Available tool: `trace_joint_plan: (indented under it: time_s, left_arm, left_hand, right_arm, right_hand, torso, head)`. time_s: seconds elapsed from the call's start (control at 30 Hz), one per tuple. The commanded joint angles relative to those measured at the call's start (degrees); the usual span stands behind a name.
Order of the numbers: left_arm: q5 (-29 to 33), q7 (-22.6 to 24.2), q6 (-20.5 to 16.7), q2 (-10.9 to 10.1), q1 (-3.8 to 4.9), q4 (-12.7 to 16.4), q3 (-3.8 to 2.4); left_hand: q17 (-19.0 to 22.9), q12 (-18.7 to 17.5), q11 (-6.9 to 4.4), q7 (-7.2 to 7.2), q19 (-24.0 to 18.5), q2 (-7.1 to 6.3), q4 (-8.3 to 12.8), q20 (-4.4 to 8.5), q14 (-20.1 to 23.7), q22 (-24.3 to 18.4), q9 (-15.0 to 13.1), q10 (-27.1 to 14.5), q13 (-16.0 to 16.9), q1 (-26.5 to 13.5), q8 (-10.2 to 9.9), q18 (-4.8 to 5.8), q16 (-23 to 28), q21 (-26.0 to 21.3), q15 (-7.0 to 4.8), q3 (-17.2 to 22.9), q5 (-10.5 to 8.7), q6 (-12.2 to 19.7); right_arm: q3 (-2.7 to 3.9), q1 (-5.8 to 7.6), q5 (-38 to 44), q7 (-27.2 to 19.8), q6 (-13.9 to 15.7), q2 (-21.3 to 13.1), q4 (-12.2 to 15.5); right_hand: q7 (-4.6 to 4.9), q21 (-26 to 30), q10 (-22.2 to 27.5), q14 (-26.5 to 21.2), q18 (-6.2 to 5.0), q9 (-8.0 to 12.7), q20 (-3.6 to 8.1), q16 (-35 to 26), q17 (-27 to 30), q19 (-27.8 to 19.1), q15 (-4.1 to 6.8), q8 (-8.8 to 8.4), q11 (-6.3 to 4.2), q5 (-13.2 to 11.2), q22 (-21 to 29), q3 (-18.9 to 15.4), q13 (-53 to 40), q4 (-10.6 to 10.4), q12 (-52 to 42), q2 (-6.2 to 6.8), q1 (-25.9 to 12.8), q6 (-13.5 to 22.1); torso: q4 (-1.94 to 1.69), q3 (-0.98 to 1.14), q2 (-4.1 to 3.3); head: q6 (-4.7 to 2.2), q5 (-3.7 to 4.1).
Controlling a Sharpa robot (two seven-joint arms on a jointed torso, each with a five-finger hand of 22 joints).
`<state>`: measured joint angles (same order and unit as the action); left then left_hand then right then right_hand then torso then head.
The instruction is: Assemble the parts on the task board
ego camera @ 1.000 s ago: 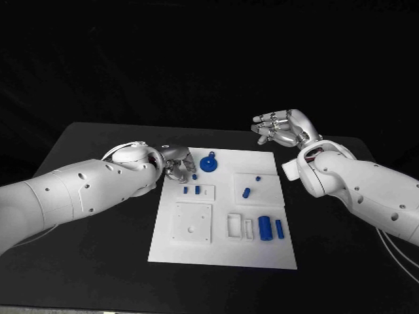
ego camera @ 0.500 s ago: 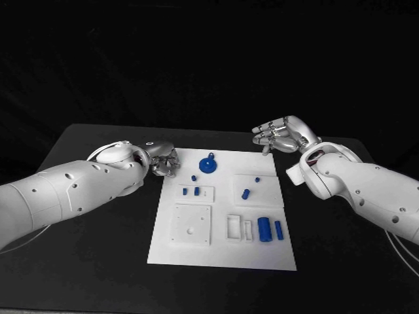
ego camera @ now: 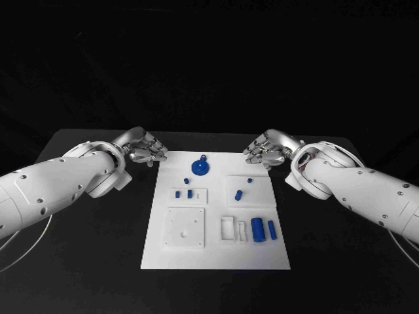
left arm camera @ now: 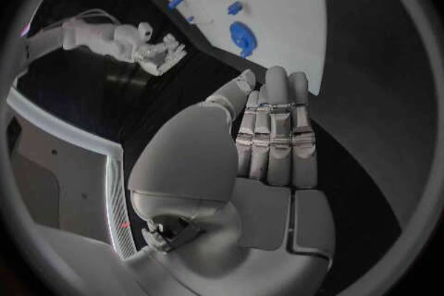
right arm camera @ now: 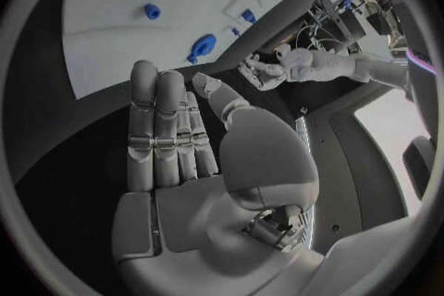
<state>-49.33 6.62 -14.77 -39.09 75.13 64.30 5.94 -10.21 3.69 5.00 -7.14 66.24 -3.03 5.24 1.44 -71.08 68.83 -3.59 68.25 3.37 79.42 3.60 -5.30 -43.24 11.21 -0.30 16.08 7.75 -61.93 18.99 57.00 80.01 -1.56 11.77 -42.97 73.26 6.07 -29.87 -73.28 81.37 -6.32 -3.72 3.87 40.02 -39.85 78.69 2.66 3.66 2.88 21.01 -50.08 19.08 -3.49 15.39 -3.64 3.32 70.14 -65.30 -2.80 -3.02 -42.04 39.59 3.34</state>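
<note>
Nothing is being held at this moment: the left hand (ego camera: 141, 149) is being kept off the board's far left corner with its fingers straight and side by side, and the right hand (ego camera: 266, 150) is being kept off the far right corner in the same flat, empty pose (both wrist views are showing bare palms). The board (ego camera: 219, 252) is lying between them in the middle of the table (ego camera: 87, 248), with the parts spread over it: a blue disc (ego camera: 199, 168) at the far end, two small pegs (ego camera: 184, 193) in a raised block, two short pegs (ego camera: 237, 194) on the next block, and two cylinders (ego camera: 264, 229) lying beside a white frame. By the look of it, a first pick is being prepared; the disc, being between both hands, is probably best approached from above and pinched at its rim. The way is being blocked by nothing, though the small pegs close by could be knocked.
</note>
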Motion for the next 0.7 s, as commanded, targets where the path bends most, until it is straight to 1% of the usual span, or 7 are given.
trace_joint_plan:
  time_s: [0.03,0.1,0.17,0.23,0.37,0.53,0.7]
  left_arm:
    - [19.8,6.7,0.3,-0.8,0.18,1.5,-0.14]
    - [23.9,8.1,0.9,-1.3,0.23,2.5,-0.19]
    - [27.1,9.3,1.8,-1.7,0.27,3.0,-0.21]
    - [28.8,10.2,2.6,-1.8,0.29,3.3,-0.22]
    - [30.4,11.5,3.5,-1.9,0.31,3.9,-0.23]
    - [30.2,11.8,3.4,-1.9,0.31,4.1,-0.23]
    - [29.7,11.9,3.1,-1.9,0.32,4.2,-0.23]
  left_hand:
    - [3.7,-0.2,0.95,-0.73,-3.6,0.16,-0.5,-1.6,3.0,-3.4,0.0,-2.4,0.0,-0.7,0.0,0.83,9.7,-4.6,1.79,0.0,0.34,0.9]
    - [6.3,-0.3,1.43,-0.79,-5.3,0.08,-0.5,-2.93,3.8,-6.8,0.0,-3.2,-0.1,-0.7,0.0,0.87,17.7,-7.7,3.15,-0.1,0.38,1.3]
    - [6.6,-0.2,1.88,-0.76,-7.7,0.07,-0.6,-4.19,4.3,-10.6,0.0,-4.1,0.0,-0.9,0.0,0.87,24.5,-7.8,4.33,-0.3,0.35,1.7]
    - [6.4,-0.3,2.01,-0.74,-8.6,0.29,-0.6,-5.04,2.6,-15.2,0.0,-4.2,-0.1,-0.7,0.1,0.55,30.9,-7.7,4.83,-0.8,0.18,1.7]
    - [6.2,-0.3,2.05,-0.52,-10.1,0.68,-0.6,-6.23,1.7,-23.4,0.0,-4.5,-0.1,-0.5,0.1,0.73,39.6,-7.7,5.98,-2.0,0.18,1.8]
    - [6.2,-0.4,2.36,-1.06,-8.5,1.27,0.2,-6.48,2.3,-33.5,0.0,-4.3,-0.1,-0.3,0.1,0.7,39.8,-7.4,6.4,-2.6,0.86,1.6]
    - [6.1,-0.3,2.41,-0.95,-8.0,1.29,0.4,-6.37,2.3,-36.3,0.0,-4.5,-0.1,-0.3,0.1,0.75,39.7,-7.4,6.27,-3.0,0.84,1.7]
  right_arm:
    - [0.0,-0.12,11.6,5.1,-4.2,-0.1,0.6]
    - [-0.03,-0.35,13.7,6.1,-3.9,-0.2,1.1]
    - [-0.06,-0.69,15.5,7.2,-3.6,-0.3,1.7]
    - [-0.13,-0.92,17.1,8.2,-3.4,-0.2,1.9]
    - [-0.48,-1.28,19.8,9.9,-3.5,0.3,2.1]
    - [-0.8,-1.58,21.2,10.9,-3.9,0.6,2.1]
    - [-1.0,-1.74,21.8,11.4,-5.0,0.6,2.1]
  right_hand:
    - [-0.03,-0.3,0.4,0.4,-1.76,-0.1,-0.23,0.4,-0.3,-0.4,-0.16,-0.06,0.02,-1.1,-1.3,1.8,0.0,-0.6,0.2,1.19,-0.2,-0.5]
    - [0.1,-0.2,0.9,0.3,-1.81,0.0,-0.33,0.3,-0.3,-0.6,-0.27,-0.07,0.21,-1.5,-1.7,2.2,0.0,-1.1,0.2,1.69,-0.1,-0.2]
    - [0.33,0.2,2.0,0.0,-1.88,0.0,-0.47,0.1,-0.2,-0.8,-0.47,-0.12,0.57,-2.6,-2.0,2.5,0.0,-1.4,0.2,2.51,0.1,0.8]
    - [0.29,0.4,2.8,0.2,-2.04,0.0,-0.66,0.0,-0.1,-0.7,-0.61,-0.09,0.74,-3.7,-2.3,2.7,0.0,-2.0,0.3,3.35,0.1,1.4]
    - [0.37,1.2,3.2,0.2,-2.2,0.0,-0.9,-0.2,0.1,-0.5,-0.74,-0.08,0.89,-5.9,-2.5,3.0,0.0,-3.6,0.3,4.71,0.5,1.5]
    - [0.45,1.8,3.3,0.6,-2.06,0.0,-0.88,-0.1,0.2,0.2,-0.75,-0.06,0.93,-7.0,-2.9,3.8,0.0,-5.1,0.3,5.95,1.1,2.0]
    - [0.47,2.7,3.2,0.8,-1.84,0.0,-0.76,0.4,0.1,0.9,-0.7,-0.07,0.9,-7.3,-4.0,4.4,0.0,-7.0,0.3,6.99,1.8,1.9]
  torso:
    - [0.03,0.03,0.03]
    - [-0.02,-0.03,0.01]
    - [-0.11,-0.1,-0.03]
    - [-0.22,-0.12,0.03]
    - [-0.07,-0.07,-0.02]
    - [-0.04,-0.09,-0.06]
    - [0.04,-0.09,-0.09]
  head:
    - [-0.08,0.28]
    - [-0.09,0.04]
    - [-0.17,0.07]
    - [-0.22,0.05]
    - [-0.43,-0.37]
    - [-0.41,-0.5]
    - [-0.34,-0.57]
